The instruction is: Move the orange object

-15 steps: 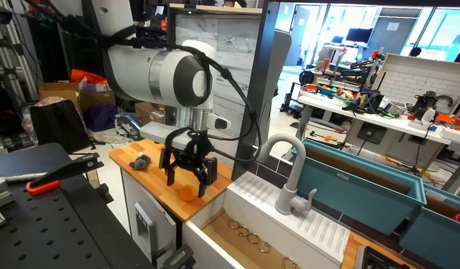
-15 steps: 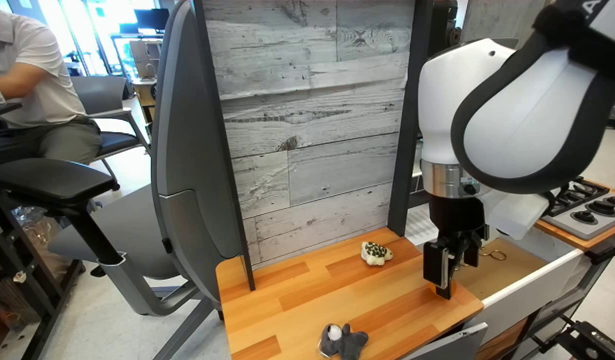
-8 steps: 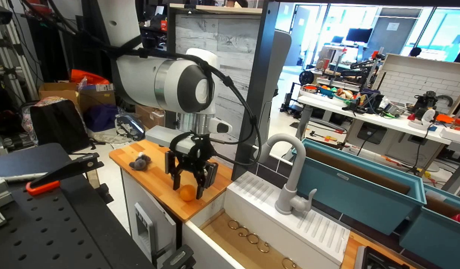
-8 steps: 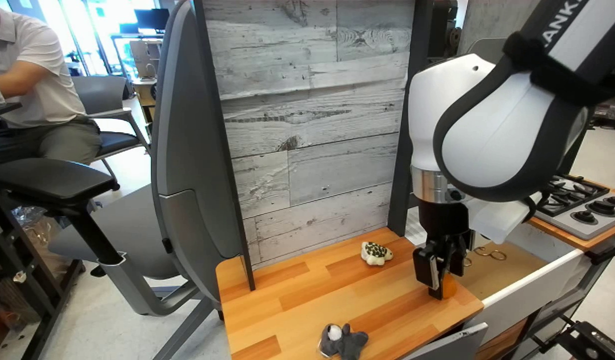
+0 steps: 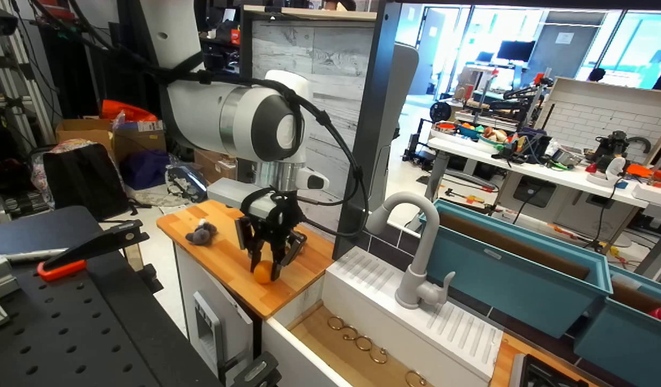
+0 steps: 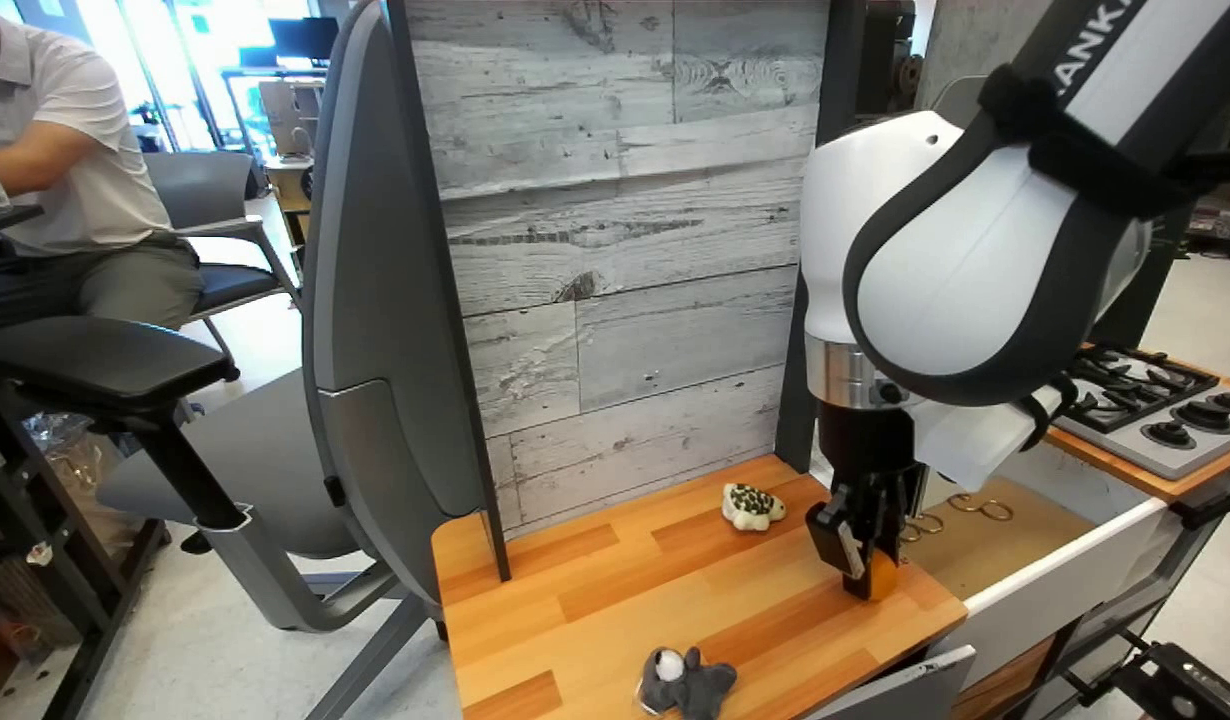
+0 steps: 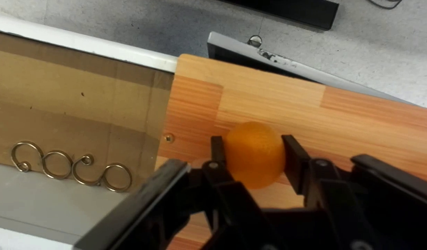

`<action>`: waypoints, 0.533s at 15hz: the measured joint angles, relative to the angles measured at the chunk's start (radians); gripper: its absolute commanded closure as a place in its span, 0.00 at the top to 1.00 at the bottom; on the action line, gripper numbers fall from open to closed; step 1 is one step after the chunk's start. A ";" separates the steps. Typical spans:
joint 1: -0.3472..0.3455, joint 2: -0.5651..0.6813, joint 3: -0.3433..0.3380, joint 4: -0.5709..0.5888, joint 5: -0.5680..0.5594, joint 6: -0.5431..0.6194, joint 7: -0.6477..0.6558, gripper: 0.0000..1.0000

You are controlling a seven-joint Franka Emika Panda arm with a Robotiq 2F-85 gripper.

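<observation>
The black two-finger claw (image 7: 252,147), lower middle of the wrist view, is pinched to ball width and has hold of the smooth round orange ball (image 7: 254,158). Orange-brown wooden countertop (image 7: 369,114) is under it (can't tell if they're touching), then curly gold-coloured wire (image 7: 72,166) lower left, speckled grey floor (image 7: 356,55) upper right.

The place was a robotics laboratory: a robot arm (image 5: 239,118) was reaching over kitchen furniture (image 5: 228,263) with tap (image 5: 427,244) and stove (image 6: 1155,412), near one perforated black table (image 5: 94,312).

Bright overall. Far windows (image 5: 645,49) blown out, bluish. Wrist view: gripper (image 7: 254,151) dark, soft-focused; diffuse shadow on floor (image 7: 165,29).
</observation>
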 measured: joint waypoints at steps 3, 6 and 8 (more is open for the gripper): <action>0.001 -0.001 0.032 0.002 0.015 0.000 0.000 0.19; 0.007 -0.001 0.060 0.006 0.027 0.000 0.000 0.19; 0.019 0.002 0.064 0.014 0.030 0.000 0.000 0.19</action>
